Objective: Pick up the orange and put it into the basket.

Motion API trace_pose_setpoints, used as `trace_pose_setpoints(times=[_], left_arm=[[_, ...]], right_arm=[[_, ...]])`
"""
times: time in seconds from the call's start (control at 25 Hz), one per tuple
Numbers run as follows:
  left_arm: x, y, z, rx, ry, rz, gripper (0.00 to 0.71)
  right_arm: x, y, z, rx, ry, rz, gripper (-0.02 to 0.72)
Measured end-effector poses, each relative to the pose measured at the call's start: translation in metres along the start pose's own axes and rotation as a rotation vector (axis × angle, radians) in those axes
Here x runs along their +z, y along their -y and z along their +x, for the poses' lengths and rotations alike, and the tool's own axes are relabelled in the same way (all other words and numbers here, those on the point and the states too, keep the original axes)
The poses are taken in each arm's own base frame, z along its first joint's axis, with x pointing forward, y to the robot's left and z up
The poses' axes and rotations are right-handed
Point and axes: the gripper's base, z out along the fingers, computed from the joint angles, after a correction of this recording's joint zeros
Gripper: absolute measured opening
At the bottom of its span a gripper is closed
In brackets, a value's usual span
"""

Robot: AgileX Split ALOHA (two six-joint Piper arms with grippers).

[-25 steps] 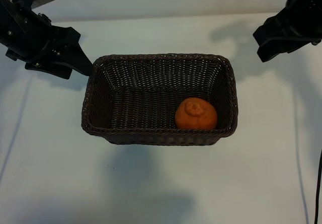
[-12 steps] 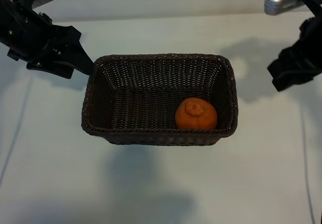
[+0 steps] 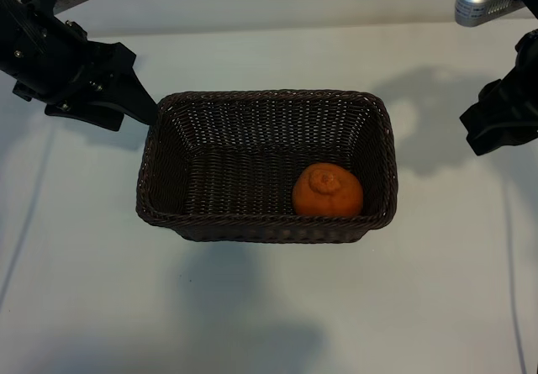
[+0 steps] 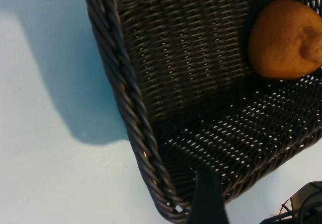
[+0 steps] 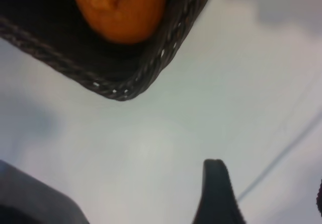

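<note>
The orange lies inside the dark woven basket, in its front right corner, stem end up. It also shows in the left wrist view as the orange and in the right wrist view as the orange. My left gripper hovers open by the basket's back left corner, one finger over the rim, holding nothing. My right gripper is open and empty over bare table to the right of the basket, one finger showing beyond the basket's corner.
The basket stands mid-table on a white surface. Thin shadows of cables run along the table at the far left and far right. A silver part of the right arm sticks out at the top right.
The right arm has swung right and forward, away from the basket's back right corner. Left arm, basket and orange have stayed put.
</note>
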Motion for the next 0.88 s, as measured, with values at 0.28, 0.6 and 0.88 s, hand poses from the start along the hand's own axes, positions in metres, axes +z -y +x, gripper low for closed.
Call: trace_pose_setpoints(times=[0.28, 0.6, 0.88], left_arm=[[0.000, 0.000, 0.000, 0.000, 0.000, 0.000, 0.575], [0.000, 0.000, 0.000, 0.000, 0.000, 0.000, 0.575], [0.000, 0.000, 0.000, 0.000, 0.000, 0.000, 0.575]], right_arm=[[-0.016, -0.004, -0.006, -0.001, 0.057, -0.016, 0.447], [-0.016, -0.006, -0.006, 0.006, 0.061, -0.035, 0.443], [-0.017, -0.006, -0.006, 0.007, 0.064, -0.036, 0.441]])
